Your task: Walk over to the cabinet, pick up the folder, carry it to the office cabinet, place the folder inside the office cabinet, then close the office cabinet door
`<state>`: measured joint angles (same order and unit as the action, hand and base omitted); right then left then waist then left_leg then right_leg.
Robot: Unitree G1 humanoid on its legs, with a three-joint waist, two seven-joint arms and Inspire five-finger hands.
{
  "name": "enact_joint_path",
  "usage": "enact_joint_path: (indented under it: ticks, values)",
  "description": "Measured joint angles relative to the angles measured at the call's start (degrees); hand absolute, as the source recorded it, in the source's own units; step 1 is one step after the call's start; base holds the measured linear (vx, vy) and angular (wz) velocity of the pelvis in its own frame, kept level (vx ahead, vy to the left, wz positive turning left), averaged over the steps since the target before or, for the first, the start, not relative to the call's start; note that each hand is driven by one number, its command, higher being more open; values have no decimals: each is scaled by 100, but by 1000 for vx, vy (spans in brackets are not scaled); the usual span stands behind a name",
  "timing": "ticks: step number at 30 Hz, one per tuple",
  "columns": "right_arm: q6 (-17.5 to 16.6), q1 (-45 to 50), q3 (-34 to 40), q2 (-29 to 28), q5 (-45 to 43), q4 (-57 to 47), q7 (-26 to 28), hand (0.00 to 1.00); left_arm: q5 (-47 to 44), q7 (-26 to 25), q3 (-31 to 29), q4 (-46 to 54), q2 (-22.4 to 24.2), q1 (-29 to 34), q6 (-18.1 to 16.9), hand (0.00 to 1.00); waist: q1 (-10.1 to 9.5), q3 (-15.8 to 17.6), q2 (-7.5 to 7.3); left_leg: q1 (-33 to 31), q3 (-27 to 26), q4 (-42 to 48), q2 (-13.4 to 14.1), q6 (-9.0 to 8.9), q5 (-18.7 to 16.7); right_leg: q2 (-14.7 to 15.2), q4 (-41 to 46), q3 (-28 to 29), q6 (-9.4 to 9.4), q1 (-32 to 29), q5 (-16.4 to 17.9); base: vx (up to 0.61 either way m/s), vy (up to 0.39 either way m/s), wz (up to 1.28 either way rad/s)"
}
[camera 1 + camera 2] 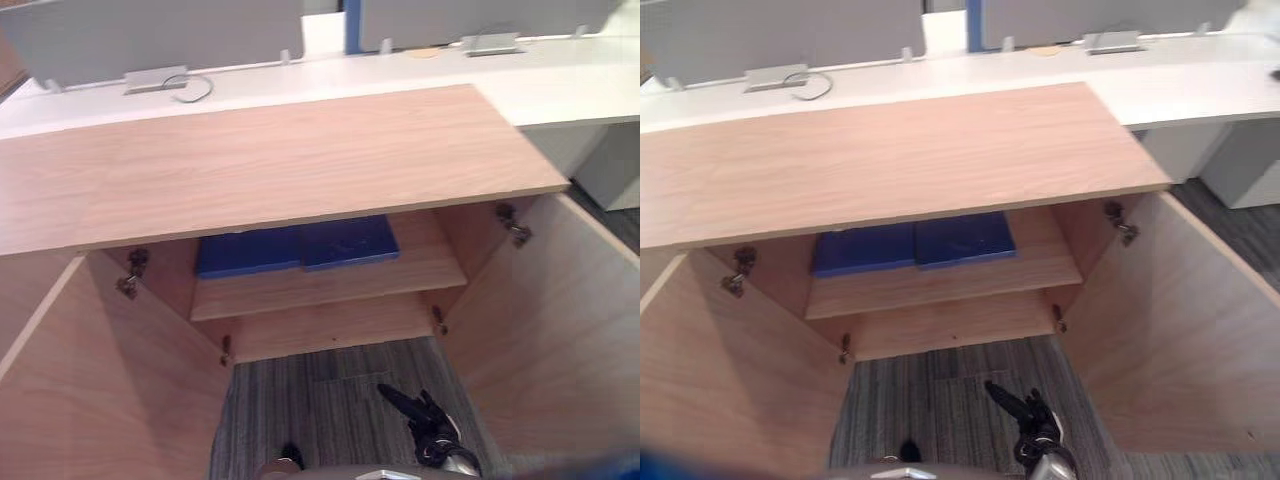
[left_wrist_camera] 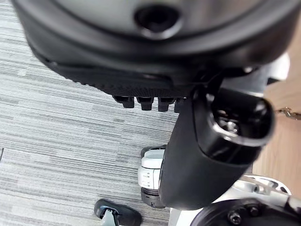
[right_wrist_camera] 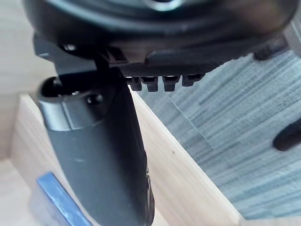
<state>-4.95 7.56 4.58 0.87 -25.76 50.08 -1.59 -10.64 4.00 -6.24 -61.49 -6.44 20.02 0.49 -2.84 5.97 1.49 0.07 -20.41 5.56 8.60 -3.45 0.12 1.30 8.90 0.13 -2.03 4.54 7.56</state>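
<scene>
A blue folder (image 1: pixel 300 245) lies flat on the upper shelf (image 1: pixel 330 285) inside the open wooden office cabinet (image 1: pixel 270 160). Both cabinet doors stand swung wide, the left door (image 1: pixel 100 380) and the right door (image 1: pixel 560 330). My right hand (image 1: pixel 425 420) hangs low over the carpet in front of the opening, fingers relaxed and holding nothing. In the right wrist view the right hand (image 3: pixel 103 155) shows its thumb stretched out, with the folder's blue edge (image 3: pixel 61 202) past it. My left hand (image 2: pixel 207 155) hangs over the carpet with nothing in it.
Behind the cabinet runs a white desk (image 1: pixel 560 80) with grey partition panels (image 1: pixel 150 35) and a loose cable (image 1: pixel 195 92). A white drawer unit (image 1: pixel 1240 160) stands at the right. Grey striped carpet (image 1: pixel 320 400) covers the floor between the two open doors.
</scene>
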Motion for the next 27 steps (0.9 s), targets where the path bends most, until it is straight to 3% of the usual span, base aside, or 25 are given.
enact_joint_path:
  ticks: [1,3,5,6,12,15,16,17,18,20,23,27]
  values:
    - [3,-11,44,51,139,32,-7,100,-1,-9,-18,-3,17,0,0,100,-4,-2,11,-15,152,139,28,-3,-92,-54,5,142,0,1,0,-170,-129,-94]
    - [15,-175,105,289,374,167,-43,100,-2,-81,-60,-39,206,-16,1,100,-33,-13,170,-77,1197,528,-13,-254,-624,-198,4,845,56,-155,-34,-162,-28,-136]
    - [20,-273,106,367,509,349,-68,100,-14,-50,-77,-83,230,-25,4,100,-25,-55,221,-130,1782,686,-217,-211,-847,-301,-39,1290,65,-352,-177,-206,168,-139]
    - [37,-273,114,387,583,450,-77,100,-14,-48,-44,-106,216,-45,7,100,11,-64,224,-125,1834,706,-246,-162,-905,-369,-131,1534,28,-405,-265,-192,148,-118]
    - [197,-112,714,405,767,696,-82,100,29,105,37,-577,186,-217,22,100,32,-157,371,178,972,109,-244,-130,-875,-589,-436,2749,-38,-805,-605,-107,95,-119]
    - [220,49,1140,370,725,671,-76,100,376,138,7,-793,148,-334,32,100,120,-129,444,507,484,-65,-144,-136,-762,-879,-416,3292,-21,-886,-843,38,25,-117]
    - [224,42,1184,368,726,631,-76,100,439,130,-7,-793,169,-352,34,100,98,-121,467,551,284,-80,-70,-75,-688,-868,-374,3140,33,-978,-807,50,6,-145]
    - [240,37,1234,337,741,433,-118,100,523,113,-105,-793,161,-370,35,100,34,-96,449,687,-183,-113,10,-54,-650,-541,-123,1891,100,-1285,-778,40,-4,-124]
    - [247,38,1234,287,754,330,-136,100,577,89,-154,-792,160,-364,37,100,54,-79,431,748,-341,-112,24,-57,-650,-355,26,1245,105,-1396,-773,70,-12,-104]
    - [314,63,1239,120,815,-170,-263,100,837,-23,-399,-792,124,-352,167,100,382,-30,361,968,-529,-35,125,-153,-706,-47,544,-262,168,-1438,-567,132,-64,-21]
    - [274,-24,1225,3,862,-1028,-336,100,1029,-168,-485,-791,80,-347,258,100,307,-33,266,1312,-724,-99,267,-258,-733,-311,704,-146,274,-1339,-497,107,-64,-42]
    - [181,-461,1478,357,992,-1155,-522,100,1077,-236,-336,-790,39,-343,258,100,260,-119,255,1274,-519,-368,261,-341,-614,-336,160,-286,231,-1171,-684,16,18,11]
